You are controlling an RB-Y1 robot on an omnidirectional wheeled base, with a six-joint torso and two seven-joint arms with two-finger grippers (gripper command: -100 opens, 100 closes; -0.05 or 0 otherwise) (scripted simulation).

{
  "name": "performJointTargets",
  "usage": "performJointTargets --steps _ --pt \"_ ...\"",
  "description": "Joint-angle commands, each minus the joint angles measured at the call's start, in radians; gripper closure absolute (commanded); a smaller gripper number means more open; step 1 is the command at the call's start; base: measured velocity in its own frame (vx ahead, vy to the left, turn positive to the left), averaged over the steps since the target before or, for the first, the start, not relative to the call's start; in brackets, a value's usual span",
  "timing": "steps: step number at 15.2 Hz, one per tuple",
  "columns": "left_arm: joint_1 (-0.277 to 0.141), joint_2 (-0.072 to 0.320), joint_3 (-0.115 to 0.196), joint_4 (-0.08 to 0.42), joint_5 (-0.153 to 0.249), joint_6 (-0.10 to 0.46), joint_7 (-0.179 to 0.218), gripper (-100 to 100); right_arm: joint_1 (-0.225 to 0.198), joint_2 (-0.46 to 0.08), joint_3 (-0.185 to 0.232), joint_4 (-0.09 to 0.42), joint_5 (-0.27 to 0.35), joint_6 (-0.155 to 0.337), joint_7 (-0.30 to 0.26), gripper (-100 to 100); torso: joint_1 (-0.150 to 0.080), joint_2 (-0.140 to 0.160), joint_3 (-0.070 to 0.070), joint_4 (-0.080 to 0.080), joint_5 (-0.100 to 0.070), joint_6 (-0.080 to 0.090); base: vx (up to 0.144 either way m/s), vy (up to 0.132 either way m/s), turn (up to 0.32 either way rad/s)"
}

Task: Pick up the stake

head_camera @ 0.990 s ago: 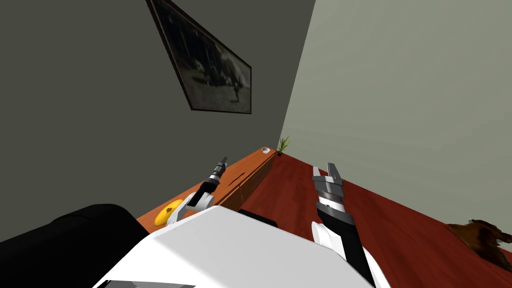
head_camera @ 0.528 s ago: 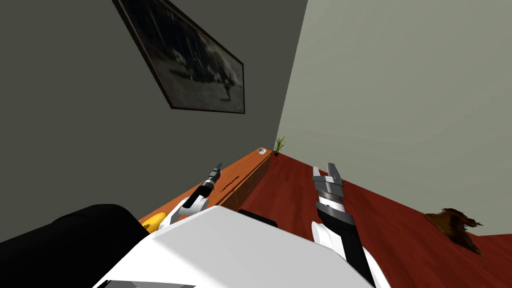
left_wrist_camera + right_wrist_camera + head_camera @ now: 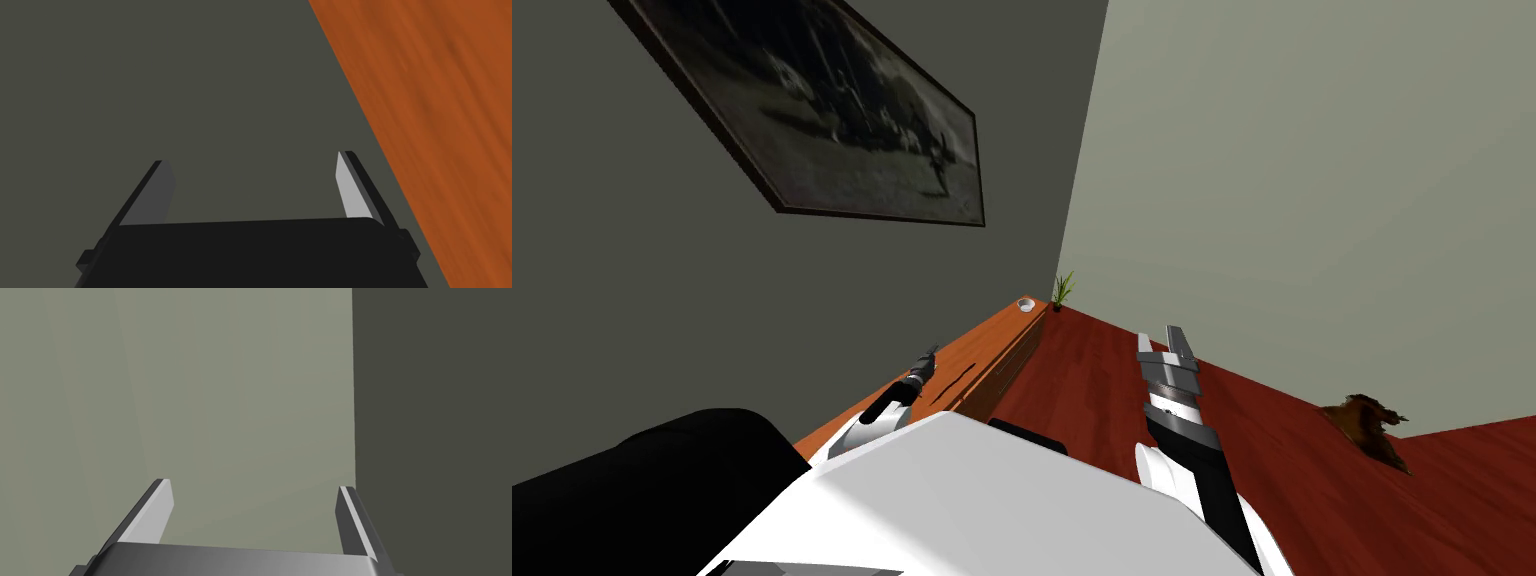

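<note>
From where I stand there are 2 arms out in front, each ending in 2 thin blades. The left gripper (image 3: 926,353) hangs low over 1 long orange-brown cabinet (image 3: 994,340) set against the dark wall, and the right gripper (image 3: 1162,337) is held up over the red-brown floor (image 3: 1102,400), well apart from the cabinet. On the cabinet top I count 1 small white bowl (image 3: 1026,305) at the far end and 1 thin dark sliver (image 3: 962,375) lying just to the right of the left gripper. It is too small for me to tell whether that is the stake. There is also 1 green plant (image 3: 1061,289) in the corner, 1 framed picture (image 3: 812,110) on the dark wall and 1 ragged brown thing (image 3: 1367,425) on the floor to the right. The wrist cameras add what the head view cannot show. The left fingers (image 3: 155,195) stand spread with nothing between them, and the orange wood runs beside 1 blade. The right fingers (image 3: 152,513) are spread just as wide and hold nothing.
</note>
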Motion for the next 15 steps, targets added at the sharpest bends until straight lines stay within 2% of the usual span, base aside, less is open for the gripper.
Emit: performJointTargets --steps 1,2,3,4,5,7,8,9,10,12,13,14,15 --pt "0.014 0.005 0.020 0.029 0.026 0.045 0.013 -100 0.000 0.000 0.000 0.000 0.000 0.000 0.000 0 0.000 0.000 0.000 0.000 0.000 0.000 0.140 -0.053 -0.107" --pt "0.014 0.005 0.020 0.029 0.026 0.045 0.013 -100 0.000 0.000 0.000 0.000 0.000 0.000 0.000 0 0.000 0.001 0.000 0.000 0.000 0.000 0.089 -0.025 -0.025" --pt "0.021 0.010 0.042 0.072 0.056 0.074 0.024 -100 0.000 0.000 0.000 0.000 0.000 0.000 0.000 0 0.001 0.003 0.001 0.000 0.000 0.000 0.102 -0.029 -0.085" --pt "0.021 0.010 0.042 0.072 0.056 0.085 0.024 -100 0.000 0.000 0.000 0.000 0.000 0.000 0.000 0 0.001 0.003 0.002 0.001 0.000 0.000 0.104 -0.037 -0.120" --pt "0.029 0.015 0.064 0.102 0.086 0.123 0.036 -100 0.000 0.000 0.000 0.000 0.000 0.000 0.000 0 0.001 0.003 0.002 0.001 0.000 0.000 0.130 -0.049 -0.166" --pt "0.029 0.015 0.064 0.115 0.086 0.125 0.036 -100 0.000 0.000 0.000 0.000 0.000 0.000 0.000 0 0.000 0.002 0.001 0.000 0.000 0.000 0.109 -0.040 -0.063" --pt "0.036 0.019 0.087 0.159 0.116 0.162 0.047 -100 0.000 0.000 0.000 0.000 0.000 0.000 0.000 0 0.001 0.004 0.002 0.001 0.000 0.000 0.112 -0.028 -0.099" --pt "0.036 0.019 0.087 0.159 0.116 0.165 0.047 -100 0.000 0.000 0.000 0.000 0.000 0.000 0.000 0 0.001 0.003 0.002 0.001 0.000 0.000 0.125 -0.027 -0.107" --pt "0.043 0.023 0.108 0.200 0.146 0.190 0.059 -100 0.000 0.000 0.000 0.000 0.000 0.000 0.000 0 0.001 0.003 0.002 0.001 0.000 0.000 0.140 -0.036 -0.154" --pt "0.043 0.023 0.108 0.201 0.146 0.204 0.059 -100 0.000 0.000 0.000 0.000 0.000 0.000 0.000 0 0.001 0.002 0.001 0.000 0.000 0.000 0.109 -0.033 -0.059" --pt "0.050 0.026 0.130 0.244 0.175 0.236 0.070 -100 0.000 0.000 0.000 0.000 0.000 0.000 0.000 0 0.001 0.004 0.002 0.001 0.000 0.000 0.086 -0.026 -0.095" --pt "0.050 0.026 0.130 0.244 0.175 0.243 0.070 -100 0.000 0.000 0.000 0.000 0.000 0.000 0.000 0 0.001 0.004 0.002 0.001 0.000 0.000 0.101 -0.026 -0.106" --pt "0.057 0.029 0.151 0.286 0.204 0.270 0.081 -100 0.000 0.000 0.000 0.000 0.000 0.000 0.000 0 0.001 0.004 0.002 0.001 0.000 0.000 0.137 -0.028 -0.135"
